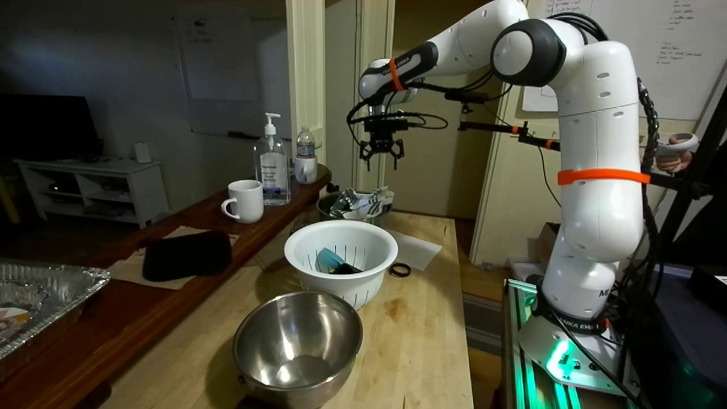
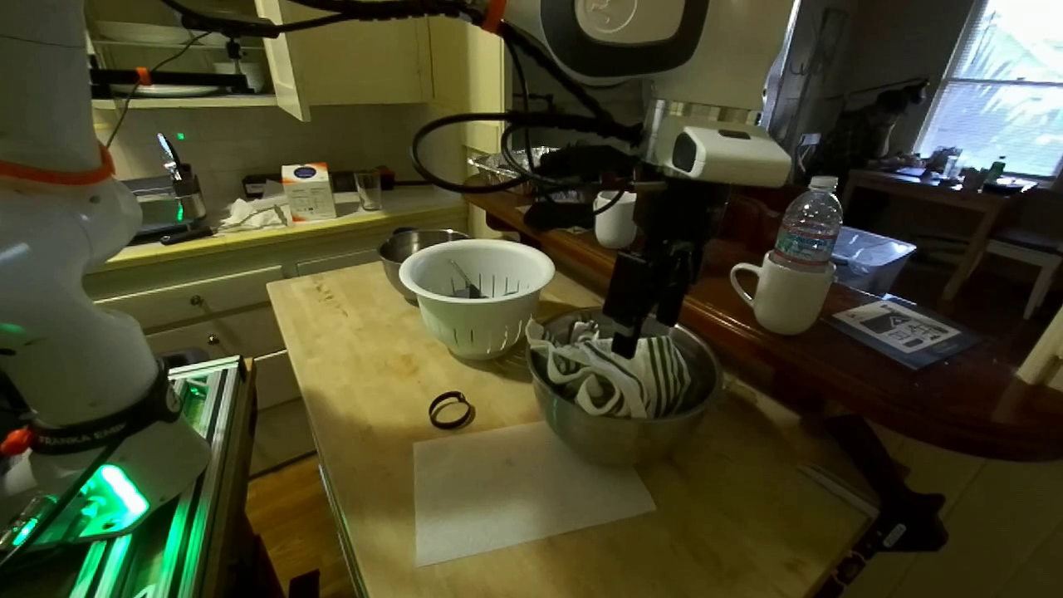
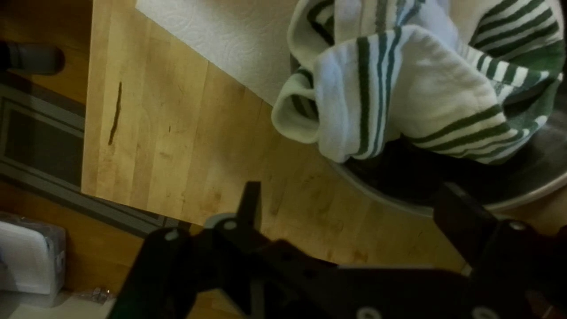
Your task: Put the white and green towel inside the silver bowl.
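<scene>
The white and green towel [image 2: 619, 382] lies bunched inside a silver bowl [image 2: 631, 440] on the wooden table [image 2: 357, 357], and in the wrist view its folds reach past the rim at the left. The gripper [image 1: 381, 165] hangs higher than the towel and clear of it, its 2 fingers [image 3: 461, 216] spread well apart. In an exterior view that bowl stands near, with a white colander [image 2: 477, 328] farther to the left and the other silver bowl [image 2: 394, 266] just beyond the colander. A white sheet [image 2: 523, 490] lies near, just left of the towel's bowl, and a black ring [image 2: 447, 426] rests by its far edge. On the dark ledge [image 2: 938, 407] to the right, a water bottle [image 2: 805, 228] shows above a white mug [image 2: 789, 299].
</scene>
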`<action>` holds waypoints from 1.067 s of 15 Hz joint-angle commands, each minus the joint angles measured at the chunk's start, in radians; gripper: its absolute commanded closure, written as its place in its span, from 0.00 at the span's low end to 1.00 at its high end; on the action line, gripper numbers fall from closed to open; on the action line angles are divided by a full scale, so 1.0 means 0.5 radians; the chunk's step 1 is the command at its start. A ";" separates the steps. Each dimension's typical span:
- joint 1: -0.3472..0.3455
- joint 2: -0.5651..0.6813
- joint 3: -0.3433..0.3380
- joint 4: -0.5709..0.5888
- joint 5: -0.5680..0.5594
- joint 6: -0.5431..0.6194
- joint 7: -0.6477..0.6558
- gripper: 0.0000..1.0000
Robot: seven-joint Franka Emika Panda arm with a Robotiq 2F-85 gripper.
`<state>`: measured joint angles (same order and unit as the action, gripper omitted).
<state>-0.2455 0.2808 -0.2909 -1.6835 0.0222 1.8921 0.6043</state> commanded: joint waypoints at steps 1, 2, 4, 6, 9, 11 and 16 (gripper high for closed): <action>0.013 -0.188 0.000 -0.267 0.021 -0.032 0.016 0.00; 0.010 -0.217 -0.002 -0.326 0.022 -0.028 0.015 0.00; 0.000 -0.267 -0.001 -0.435 0.040 -0.029 -0.004 0.00; -0.002 -0.310 0.005 -0.569 0.065 0.061 0.000 0.00; 0.007 -0.318 0.029 -0.704 0.142 0.202 -0.022 0.00; 0.021 -0.312 0.055 -0.790 0.190 0.365 -0.048 0.08; 0.047 -0.287 0.112 -0.856 0.309 0.646 -0.138 0.48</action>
<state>-0.2297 0.1507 -0.2420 -2.0830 0.1247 2.1504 0.5705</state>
